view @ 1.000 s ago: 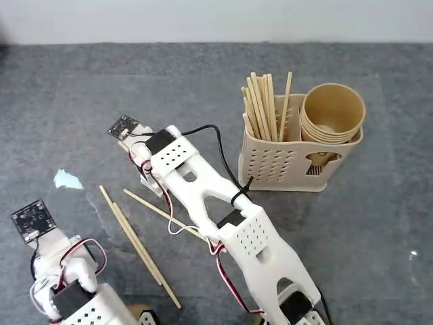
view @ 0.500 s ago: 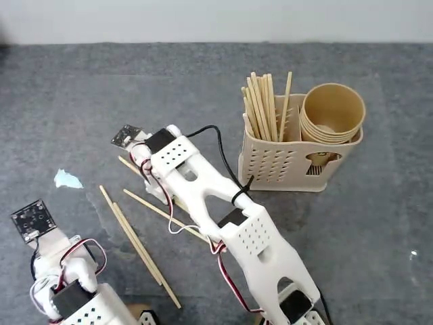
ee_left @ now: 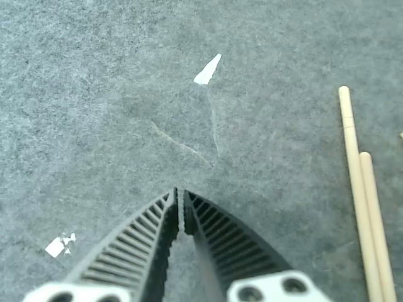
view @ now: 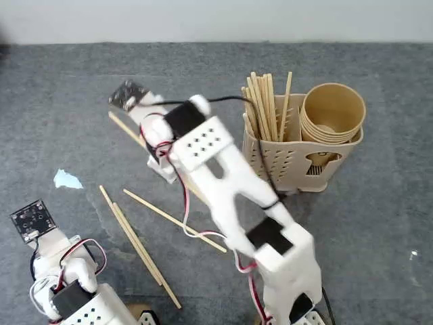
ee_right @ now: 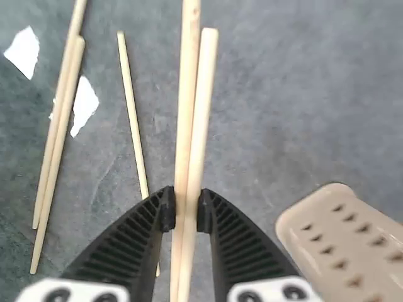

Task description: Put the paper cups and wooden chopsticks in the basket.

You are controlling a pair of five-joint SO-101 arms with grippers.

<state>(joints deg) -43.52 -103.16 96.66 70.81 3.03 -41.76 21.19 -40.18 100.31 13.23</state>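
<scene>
On grey felt [view: 379,223] before a wall [view: 216,20], chopsticks [view: 139,245] scattered

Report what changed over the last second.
The right hand, shut on a pair of chopsticks, lifted them off the table and swung toward its far side. The left hand, the loose chopsticks and the basket stayed put.

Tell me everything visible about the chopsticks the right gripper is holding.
The held chopsticks are two pale, plain wooden sticks, straight and smooth, side by side and touching, one tip reaching slightly further. The right gripper is shut on them, its black ribbed fingers pressing from both sides. In the high view they slant away from the basket, apparently raised above the grey mat.
</scene>
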